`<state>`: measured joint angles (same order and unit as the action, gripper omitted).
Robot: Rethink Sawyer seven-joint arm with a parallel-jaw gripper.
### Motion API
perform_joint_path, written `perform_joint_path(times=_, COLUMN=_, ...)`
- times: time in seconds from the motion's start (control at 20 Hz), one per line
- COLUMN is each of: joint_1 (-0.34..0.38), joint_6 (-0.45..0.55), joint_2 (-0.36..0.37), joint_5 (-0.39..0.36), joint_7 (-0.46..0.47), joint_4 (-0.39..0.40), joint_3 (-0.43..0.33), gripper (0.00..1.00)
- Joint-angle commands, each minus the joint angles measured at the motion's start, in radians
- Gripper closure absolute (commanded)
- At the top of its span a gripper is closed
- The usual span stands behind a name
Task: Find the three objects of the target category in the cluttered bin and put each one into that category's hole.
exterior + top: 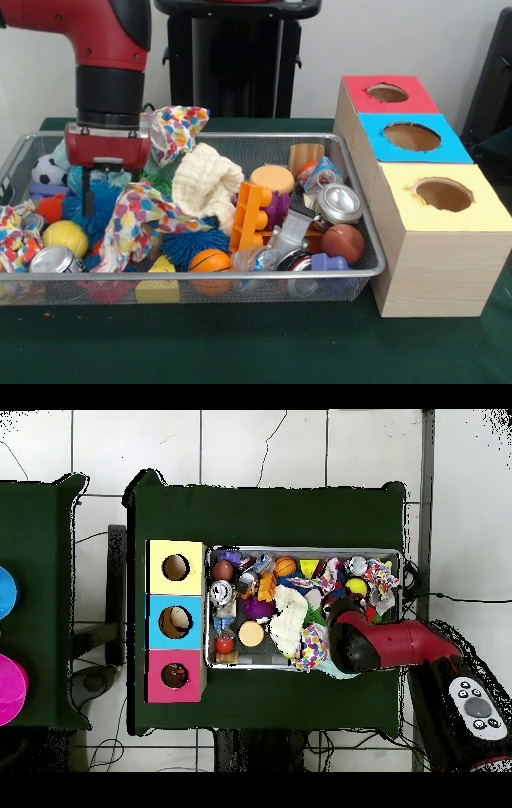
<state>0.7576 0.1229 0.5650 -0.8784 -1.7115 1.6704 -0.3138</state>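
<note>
The gripper [90,192] is dipping into the left end of the wire-mesh bin [240,276], its fingers buried among spiky blue puffer balls [100,210] and dotted cloth [140,212], so I cannot tell their spacing. No plush animal is showing. The red-ringed hole [387,93] is sitting farthest back.

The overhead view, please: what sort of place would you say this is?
Probably a robotics lab: a red robot arm over a silver wire-mesh bin on a green-covered table, beside a pale wood three-hole sorting box.
</note>
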Motion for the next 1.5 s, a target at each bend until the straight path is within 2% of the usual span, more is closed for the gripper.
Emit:
perform_joint_path(times=0.05, joint_1=-0.065, joint_6=-0.04, joint_2=0.063, joint_5=0.046, joint_7=-0.21, joint_4=0.059, joint_3=0.152, gripper=0.0)
perform_joint_path(times=0.2, joint_1=-0.064, joint_6=-0.016, joint_2=0.066, joint_5=0.049, joint_7=-0.16, joint_4=0.027, joint_3=0.15, gripper=0.0)
perform_joint_path(times=0.4, joint_1=-0.042, joint_6=-0.006, joint_2=0.098, joint_5=0.053, joint_7=-0.123, joint_4=0.037, joint_3=0.134, gripper=0.0)
perform_joint_path(times=0.65, joint_1=0.031, joint_6=0.035, joint_2=0.125, joint_5=0.055, joint_7=-0.039, joint_4=0.03, joint_3=0.054, gripper=0.0)
perform_joint_path(times=0.85, joint_1=0.08, joint_6=0.042, joint_2=0.119, joint_5=0.044, joint_7=0.005, joint_4=0.014, joint_3=0.008, gripper=0.0)
perform_joint_path(times=1.2, joint_1=0.11, joint_6=-0.057, joint_2=0.011, joint_5=-0.022, joint_7=-0.013, joint_4=-0.042, joint_3=-0.001, gripper=0.0)
perform_joint_path(times=1.4, joint_1=0.194, joint_6=-0.035, joint_2=-0.095, joint_5=-0.046, joint_7=0.064, joint_4=-0.09, joint_3=-0.122, gripper=0.0)
perform_joint_path(times=1.5, joint_1=0.219, joint_6=-0.013, joint_2=-0.124, joint_5=-0.053, joint_7=0.1, joint_4=-0.106, joint_3=-0.166, gripper=0.0)
